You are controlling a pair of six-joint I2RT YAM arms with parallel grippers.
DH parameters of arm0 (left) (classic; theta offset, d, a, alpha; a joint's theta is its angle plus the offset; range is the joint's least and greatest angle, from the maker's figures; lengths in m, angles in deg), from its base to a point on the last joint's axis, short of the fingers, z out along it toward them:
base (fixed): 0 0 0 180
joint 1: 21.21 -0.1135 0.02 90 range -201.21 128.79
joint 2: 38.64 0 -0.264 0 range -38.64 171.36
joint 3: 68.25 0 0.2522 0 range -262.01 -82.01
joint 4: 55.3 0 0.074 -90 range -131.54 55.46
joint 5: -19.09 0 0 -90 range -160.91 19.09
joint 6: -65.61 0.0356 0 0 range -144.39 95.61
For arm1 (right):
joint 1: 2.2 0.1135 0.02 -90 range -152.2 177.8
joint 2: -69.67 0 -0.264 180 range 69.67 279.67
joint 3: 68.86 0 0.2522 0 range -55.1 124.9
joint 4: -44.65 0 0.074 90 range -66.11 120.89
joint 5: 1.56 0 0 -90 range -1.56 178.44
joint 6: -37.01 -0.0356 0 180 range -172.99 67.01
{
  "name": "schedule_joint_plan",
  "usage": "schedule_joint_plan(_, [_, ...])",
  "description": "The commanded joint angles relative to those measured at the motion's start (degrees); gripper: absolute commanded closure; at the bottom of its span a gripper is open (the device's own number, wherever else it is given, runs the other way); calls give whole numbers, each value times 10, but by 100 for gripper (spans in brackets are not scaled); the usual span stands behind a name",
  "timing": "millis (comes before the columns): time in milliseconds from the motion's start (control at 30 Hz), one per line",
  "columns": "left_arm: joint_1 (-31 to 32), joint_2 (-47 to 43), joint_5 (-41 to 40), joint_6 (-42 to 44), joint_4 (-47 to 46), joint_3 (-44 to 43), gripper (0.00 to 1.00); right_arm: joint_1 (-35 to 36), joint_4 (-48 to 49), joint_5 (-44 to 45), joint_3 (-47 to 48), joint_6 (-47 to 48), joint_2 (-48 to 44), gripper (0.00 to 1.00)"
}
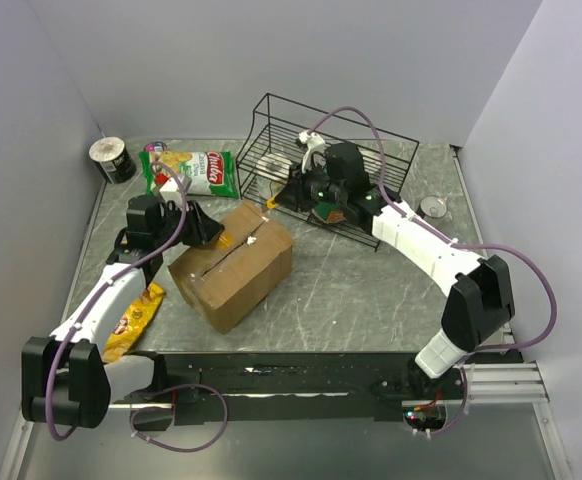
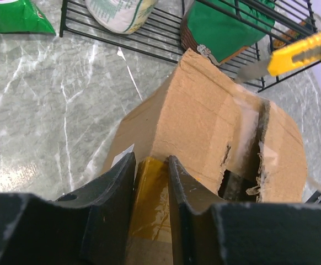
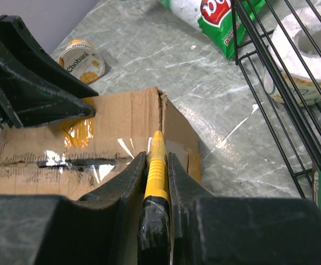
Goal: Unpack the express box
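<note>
The express box [image 1: 233,268] sits left of the tabletop's middle, nearer the near edge. The left gripper [image 2: 151,165] seems clenched on its yellow taped edge. Farther, by the wire basket [image 1: 391,165], the right gripper [image 3: 156,160] grasps a yellow knife [image 3: 158,142].
</note>
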Motion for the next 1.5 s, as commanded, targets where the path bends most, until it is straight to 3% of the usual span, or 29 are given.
schedule_joint_plan(0, [-29,16,-76,-2,56,30,92,4,-84,-26,-34,-3,-44,100])
schedule_joint_plan(67, [-36,12,-81,-1,58,32,99,4,-89,-28,-42,-4,-50,100])
schedule_joint_plan(1000, [-89,-9,-91,-18,57,46,99,4,-183,-31,-93,-7,-153,100])
schedule_joint_plan(1200, [-117,-19,-43,-27,38,44,99,4,-188,-25,-97,0,-170,100])
schedule_joint_plan(1267, [-132,-25,5,-35,7,46,93,4,-183,-19,-100,-2,-166,100])
schedule_joint_plan(1300, [-136,-28,40,-38,0,45,83,4,-176,-16,-99,0,-164,100])
schedule_joint_plan(1467, [-158,-51,67,-17,22,25,71,5,-155,-18,-61,6,-120,100])
